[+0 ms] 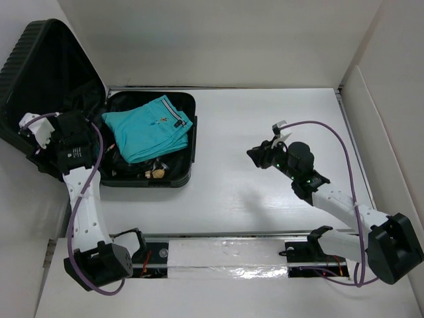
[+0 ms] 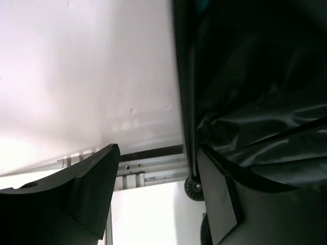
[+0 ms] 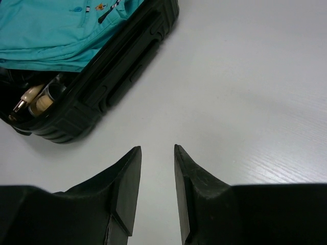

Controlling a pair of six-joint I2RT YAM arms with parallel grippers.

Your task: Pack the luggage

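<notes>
The black ribbed luggage lies open at the far left; its base [image 1: 187, 162] is on the table and its lid [image 1: 46, 66] stands up against the wall. A folded teal garment [image 1: 149, 126] lies in the base, with small tan-capped bottles [image 1: 157, 173] at its near edge. My left gripper [image 1: 66, 136] is at the lid's lower edge. In the left wrist view it [image 2: 161, 173] is open, with the lid's rim [image 2: 186, 102] and a caster wheel [image 2: 194, 188] between the fingers. My right gripper [image 1: 262, 156] hangs over bare table right of the luggage, open and empty [image 3: 157, 148].
White walls close in the table at the back and both sides, with a slanted panel [image 1: 374, 126] at the right. A metal rail with foil tape [image 1: 225, 255] runs along the near edge. The right wrist view shows the luggage wall [image 3: 117, 66], the garment [image 3: 56, 30] and the bottles [image 3: 38, 99].
</notes>
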